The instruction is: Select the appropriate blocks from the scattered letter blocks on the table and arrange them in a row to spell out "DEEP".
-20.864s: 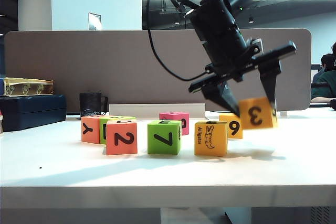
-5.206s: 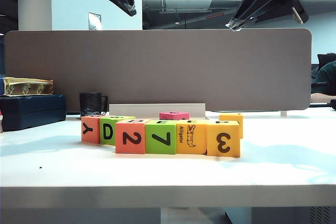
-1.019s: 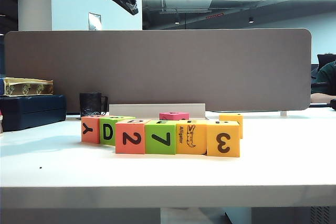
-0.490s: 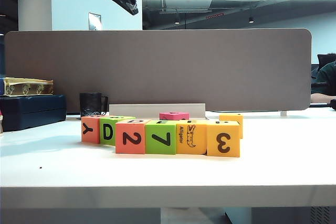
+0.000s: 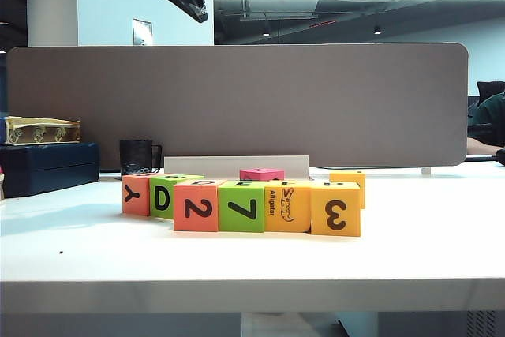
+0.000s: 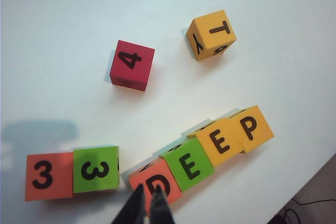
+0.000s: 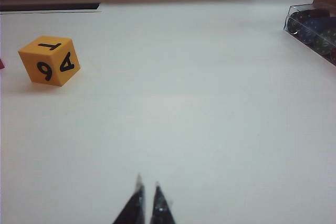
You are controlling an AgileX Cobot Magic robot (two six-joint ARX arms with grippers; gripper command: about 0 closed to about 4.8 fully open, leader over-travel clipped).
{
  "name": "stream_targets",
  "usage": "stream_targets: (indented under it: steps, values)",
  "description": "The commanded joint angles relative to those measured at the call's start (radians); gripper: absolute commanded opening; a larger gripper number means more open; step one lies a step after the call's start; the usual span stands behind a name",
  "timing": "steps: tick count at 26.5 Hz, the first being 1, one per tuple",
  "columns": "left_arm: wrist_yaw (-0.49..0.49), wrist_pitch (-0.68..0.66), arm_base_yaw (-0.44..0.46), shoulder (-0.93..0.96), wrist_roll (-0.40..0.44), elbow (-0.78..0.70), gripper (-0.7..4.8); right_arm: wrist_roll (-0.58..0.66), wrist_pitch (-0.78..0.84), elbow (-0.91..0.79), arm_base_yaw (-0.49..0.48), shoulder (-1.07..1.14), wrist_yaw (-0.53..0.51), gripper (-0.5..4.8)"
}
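Far left in the exterior view, a dark blue case (image 5: 47,166) with a yellow box (image 5: 39,129) on top sits on the white table (image 5: 252,262), a black mug (image 5: 138,155) beside them. Up at the upper left the left gripper (image 5: 197,12) hangs high above the blocks, its fingers pressed together, holding nothing. Below, an orange "Y" cube (image 5: 136,194) and a green "D" cube (image 5: 167,195) stand side by side. Next comes the row, faces touching: the salmon "2" block (image 5: 195,207), green "7" block (image 5: 241,207), alligator block (image 5: 287,206) and yellow "3" block (image 5: 335,209). From the left wrist view their tops read DEEP. Behind sit a pink cube (image 5: 261,174) and a yellow cube (image 5: 348,179). The right gripper (image 7: 146,188) shows only in its wrist view, tips closed over bare table.
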Motion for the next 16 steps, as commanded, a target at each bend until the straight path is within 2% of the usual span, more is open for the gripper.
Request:
stream_targets:
  steps: [1, 7, 10, 11, 13, 16]
  values:
    - [0.005, 0.006, -0.002, -0.004, 0.003, 0.003, 0.17, 0.0, 0.003, -0.005, 0.002, -0.007, 0.002, 0.22]
    - [0.003, 0.009, -0.002, -0.004, 0.005, 0.003, 0.17, 0.0, 0.003, -0.005, 0.002, -0.007, 0.002, 0.22]
    - [-0.084, 0.03, -0.001, -0.017, 0.068, 0.003, 0.17, 0.0, 0.003, -0.005, 0.002, -0.007, 0.002, 0.22]
    - [-0.154, 0.045, -0.001, -0.036, 0.068, 0.003, 0.17, 0.0, 0.003, -0.005, 0.002, -0.007, 0.002, 0.22]
    - [-0.227, 0.067, 0.0, -0.072, 0.067, 0.001, 0.17, 0.0, 0.003, -0.005, 0.002, -0.007, 0.002, 0.22]
    - [-0.247, 0.221, 0.031, -0.172, 0.067, -0.097, 0.17, 0.0, 0.003, -0.005, 0.002, -0.007, 0.002, 0.22]
